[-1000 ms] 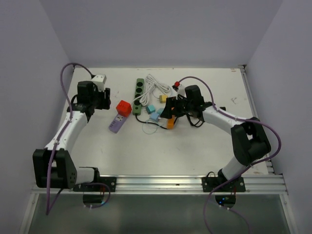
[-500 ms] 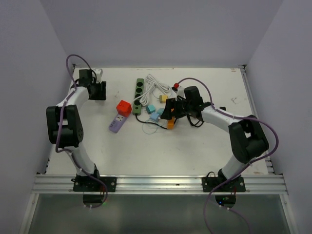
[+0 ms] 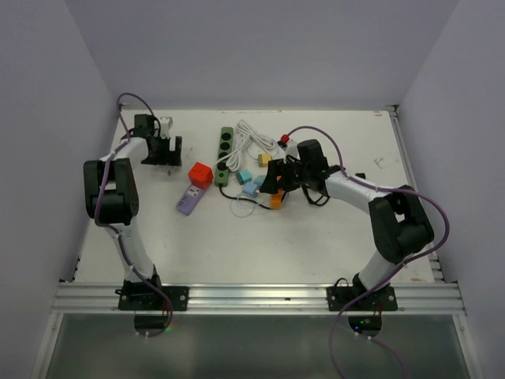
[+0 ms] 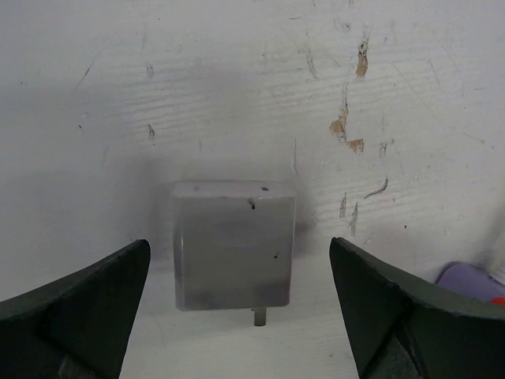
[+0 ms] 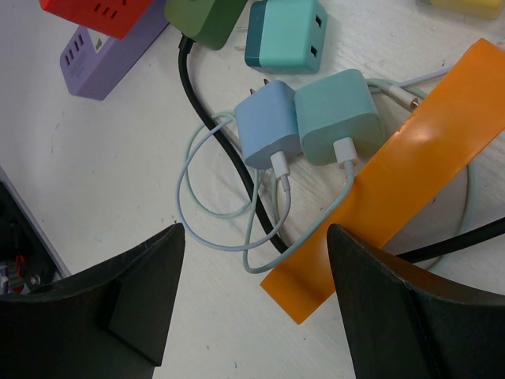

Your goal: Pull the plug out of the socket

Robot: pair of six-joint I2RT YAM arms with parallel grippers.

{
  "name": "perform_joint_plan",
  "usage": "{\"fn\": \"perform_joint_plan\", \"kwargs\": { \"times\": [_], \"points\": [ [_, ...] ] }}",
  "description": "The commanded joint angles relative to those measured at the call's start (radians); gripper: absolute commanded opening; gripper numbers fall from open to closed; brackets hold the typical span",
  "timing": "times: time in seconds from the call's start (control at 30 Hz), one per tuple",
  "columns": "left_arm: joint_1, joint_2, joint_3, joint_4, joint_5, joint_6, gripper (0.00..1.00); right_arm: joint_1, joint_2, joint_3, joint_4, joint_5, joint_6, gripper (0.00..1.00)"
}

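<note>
The dark-green power strip (image 3: 225,155) lies at the back middle of the table; its near end (image 5: 203,17) and black cord (image 5: 207,110) show in the right wrist view. A white plug block (image 3: 164,125) lies loose on the table at the back left, apart from the strip. In the left wrist view the plug (image 4: 233,245) lies between my open fingers, one prong showing. My left gripper (image 3: 163,150) (image 4: 238,260) is open around it, not touching. My right gripper (image 3: 272,175) (image 5: 256,237) is open and empty over loose cables.
A red cube (image 3: 200,174) sits on the lavender strip (image 3: 188,201). Light-blue (image 5: 268,122) and teal (image 5: 339,114) chargers, a teal cube (image 5: 284,31), an orange strip (image 5: 426,158) and a coiled white cable (image 3: 251,142) crowd the middle.
The left arm has reached down, and its gripper has shifted slightly right beside the white plug. The right arm has hardly moved.
</note>
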Motion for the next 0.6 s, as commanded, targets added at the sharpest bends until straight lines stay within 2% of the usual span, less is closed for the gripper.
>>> {"fn": "perform_joint_plan", "kwargs": {
  "times": [0.0, 0.23, 0.4, 0.5, 0.53, 0.57],
  "points": [
    [0.007, 0.012, 0.046, -0.007, 0.03, 0.013, 1.0, -0.005, 0.024, 0.019, -0.009, 0.015, -0.019, 0.77],
    [0.007, -0.052, 0.028, 0.019, 0.039, -0.006, 1.0, -0.005, 0.02, 0.019, -0.009, 0.046, -0.018, 0.79],
    [0.007, -0.266, -0.038, 0.08, 0.082, -0.064, 1.0, 0.005, -0.018, -0.015, 0.06, 0.052, -0.009, 0.88],
    [0.006, -0.447, -0.145, 0.146, 0.122, -0.159, 1.0, 0.069, -0.035, 0.0, 0.051, 0.115, -0.07, 0.9],
    [0.006, -0.501, -0.223, 0.205, 0.137, -0.174, 1.0, 0.086, -0.031, 0.016, 0.043, 0.162, -0.084, 0.9],
    [0.006, -0.609, -0.263, 0.233, 0.142, -0.203, 1.0, 0.118, -0.014, 0.049, 0.043, 0.178, -0.096, 0.9]
  ]
}}
